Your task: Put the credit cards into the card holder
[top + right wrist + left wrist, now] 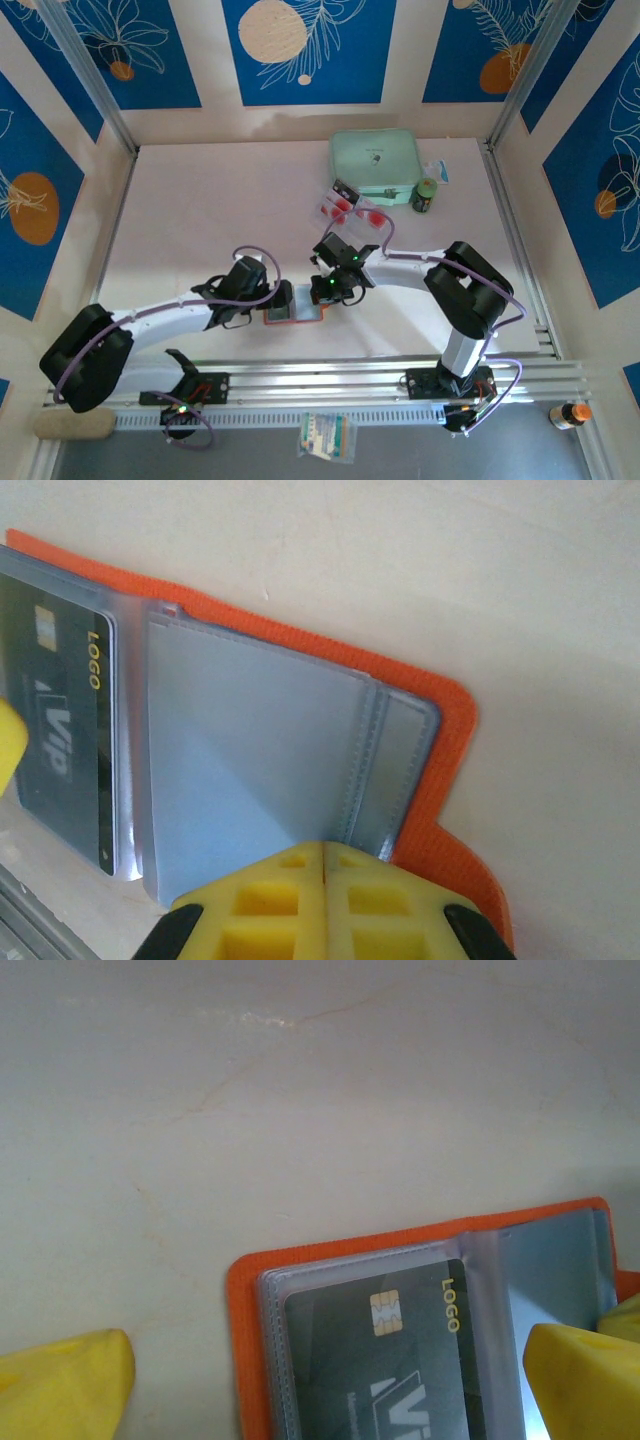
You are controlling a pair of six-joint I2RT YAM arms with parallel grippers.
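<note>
The orange card holder (pixel 293 311) lies open on the table between both arms. In the left wrist view its orange cover (pixel 238 1350) frames clear sleeves, one holding a dark card (pixel 400 1360) with a chip and "LOGO". My left gripper (pixel 325 1360) is open, its yellow fingers (pixel 60 1385) straddling the holder's left page. My right gripper (pixel 325 852) is shut, its fingertips pinched on a pale clear sleeve (pixel 250 750) of the holder (pixel 445 780). Round red objects in clear plastic lie further back, apart from both grippers.
A clear plastic tray (pixel 330 205) holds the round red objects. Behind it stand a mint-green case (pixel 375 165) and a small dark bottle (pixel 426 195). A metal rail (pixel 380 375) runs along the near edge, with a packet (pixel 327 436) below it.
</note>
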